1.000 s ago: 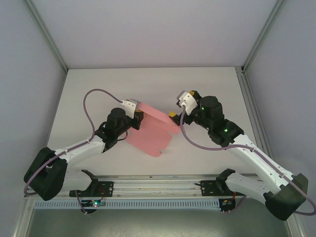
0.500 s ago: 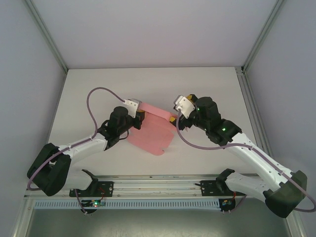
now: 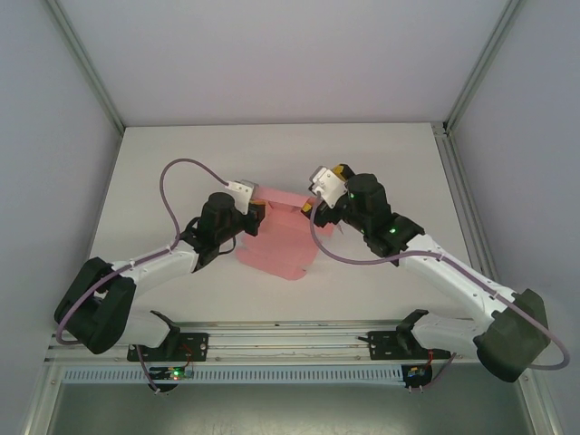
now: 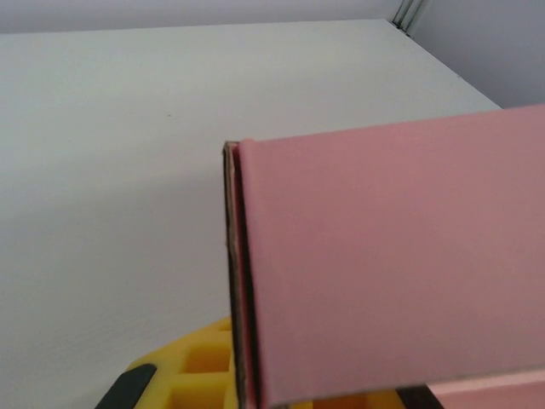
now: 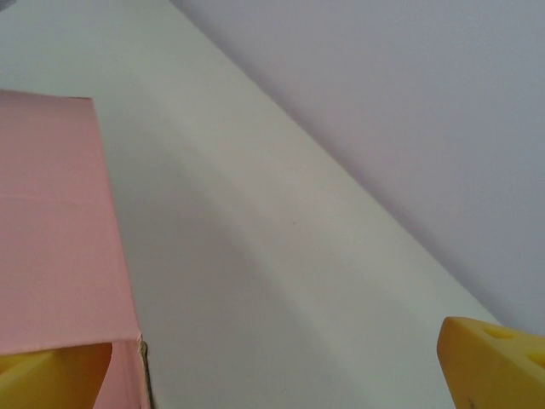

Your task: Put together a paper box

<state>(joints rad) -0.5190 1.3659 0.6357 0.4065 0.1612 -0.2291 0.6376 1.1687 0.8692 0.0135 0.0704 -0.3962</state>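
**Pink thin-card paper box** (image 3: 276, 237), part-folded. It is a die-cut sheet lying near the middle of the white table (image 3: 172, 163). Its rounded tab points toward the near edge, and its far panel is folded up into a low raised wall.

**Left jaws:** clenched on the left end of that folded panel. In the left wrist view the doubled edge of the card (image 4: 235, 256) rises from between the yellow foam pads (image 4: 192, 375).

**Right jaws:** fully released, at the right end of the panel. One yellow pad (image 5: 43, 375) sits just behind the card (image 5: 51, 221), and the other (image 5: 494, 358) is well apart from it. Whether the nearer pad touches the card cannot be told.

**Handling, as judged:** the card looks very light, thin and springy, and stiff only along its creases. It is likely to bow under a push, slide on the smooth table, and take a permanent dent if pinched hard in mid-panel. The best hold is at a folded edge or close beside a score line, with one arm anchoring the sheet while the other turns a flap.
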